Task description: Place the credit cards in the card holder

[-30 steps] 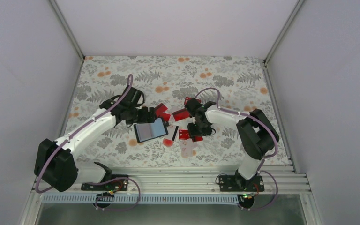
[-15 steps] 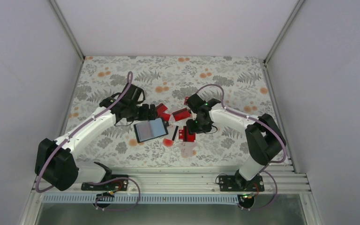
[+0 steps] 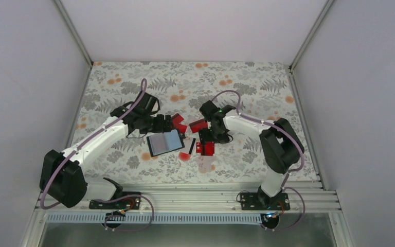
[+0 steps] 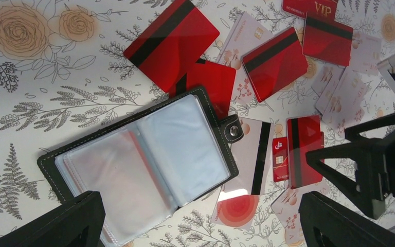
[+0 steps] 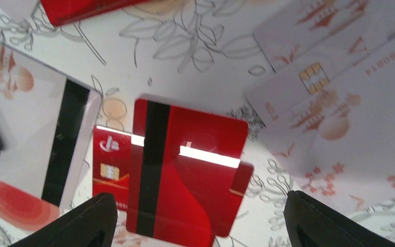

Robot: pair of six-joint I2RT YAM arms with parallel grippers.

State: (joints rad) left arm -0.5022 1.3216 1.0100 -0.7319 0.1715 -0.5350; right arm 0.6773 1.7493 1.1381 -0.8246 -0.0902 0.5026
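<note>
Black wallet-style card holder (image 4: pixel 144 159) lies open, sleeves empty; red rectangular credit cards (image 4: pixel 275 62) lie loose to its right; left gripper (image 4: pixel 200 218), right gripper (image 5: pixel 200 221) spread, empty.

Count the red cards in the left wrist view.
7 red cards: one above the holder, one tucked under its edge, two further right, a VIP one at the top edge, two stacked beside the clasp. More may be hidden.

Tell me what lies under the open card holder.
A red credit card sticks out from beneath the upper edge of the card holder, partly covered. Anything else beneath is hidden.
</note>
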